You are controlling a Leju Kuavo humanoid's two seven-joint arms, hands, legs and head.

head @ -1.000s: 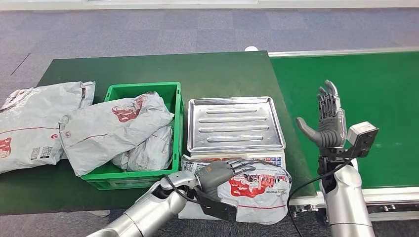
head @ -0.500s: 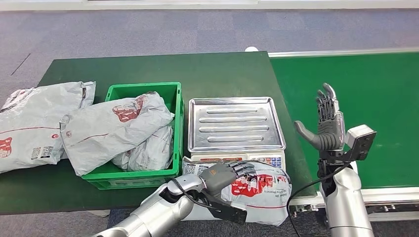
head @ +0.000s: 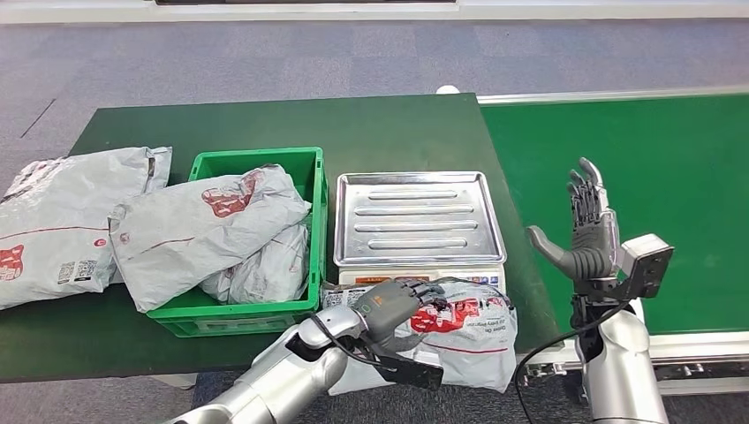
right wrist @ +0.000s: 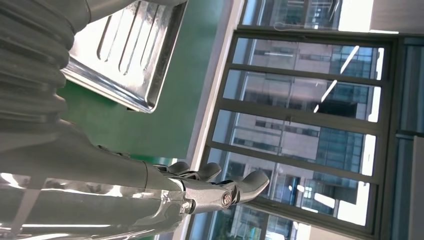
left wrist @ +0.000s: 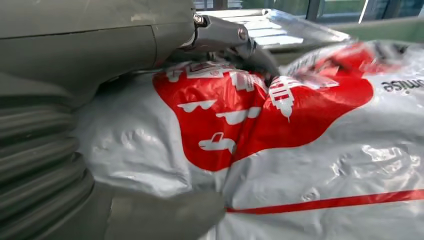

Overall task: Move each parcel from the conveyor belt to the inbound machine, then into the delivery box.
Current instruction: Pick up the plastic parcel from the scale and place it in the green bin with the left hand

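My left hand [head: 396, 306] grips a grey parcel with red print [head: 459, 340], held at the table's front edge just below the steel tray of the inbound machine [head: 415, 221]. In the left wrist view the parcel [left wrist: 300, 145] lies under my fingers [left wrist: 225, 37], with the tray behind. My right hand [head: 585, 231] is raised upright over the green conveyor belt [head: 671, 168], fingers spread, holding nothing. The green delivery box [head: 252, 163] stands left of the machine with grey parcels [head: 208, 230] piled in it.
More grey parcels [head: 62, 212] lie on the green table [head: 265, 119] at the far left. The conveyor's metal frame [head: 689, 353] runs along the front right. Grey carpet floor lies beyond the table.
My left hand has closed tighter on the parcel and moved slightly down. The right hand has sunk a little.
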